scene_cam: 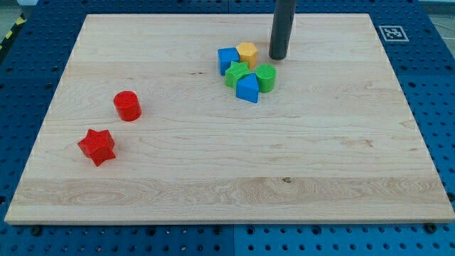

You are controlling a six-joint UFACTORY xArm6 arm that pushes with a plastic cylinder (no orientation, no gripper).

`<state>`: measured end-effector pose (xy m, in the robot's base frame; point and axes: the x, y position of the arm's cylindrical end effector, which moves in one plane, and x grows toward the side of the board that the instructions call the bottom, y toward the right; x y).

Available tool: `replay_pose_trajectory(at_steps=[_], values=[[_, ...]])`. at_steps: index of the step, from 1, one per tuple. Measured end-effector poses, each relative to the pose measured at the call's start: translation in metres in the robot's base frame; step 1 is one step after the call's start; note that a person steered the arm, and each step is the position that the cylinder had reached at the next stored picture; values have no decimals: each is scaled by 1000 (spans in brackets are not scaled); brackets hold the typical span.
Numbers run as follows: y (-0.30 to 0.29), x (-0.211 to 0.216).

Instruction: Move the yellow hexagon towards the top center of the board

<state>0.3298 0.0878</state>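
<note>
My tip (278, 57) is the lower end of a plain dark rod. There are no jaws to spread or pinch, and it holds nothing. It rests on the board (213, 178) near the top centre, just beside the yellow hexagon (247, 52), which lies at its 9 o'clock with a narrow gap between them. No contact is visible.

The yellow hexagon sits at the top of a tight cluster. The blue cube (227, 59) lies at the hexagon's 8 o'clock and appears to touch it. The green star (237, 73) lies at its 6 o'clock, the green cylinder (265, 77) at its 4 o'clock, and a blue wedge-like block (247, 89) further toward 6 o'clock. Well apart, toward the view's left, are the red cylinder (128, 106) and the red star (97, 146).

Handling, as a judgement: the hexagon looks small, rigid and light, and should slide easily on the smooth wood. It cannot be grasped, only pushed. It already lies close to the top centre, so only a short push toward 12 o'clock remains. Apply the tip to the middle of a flat side face; an off-centre contact is likely to spin the block or let it slip aside. The neighbouring blocks crowd its lower faces, restricting access there.
</note>
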Motion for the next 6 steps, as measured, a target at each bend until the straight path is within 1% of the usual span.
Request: replay_pose_trajectory(at_steps=[1,2,4,5,6], values=[[-6,17],[-46,18],[-99,-43],[-79,-43],[-52,-53]])
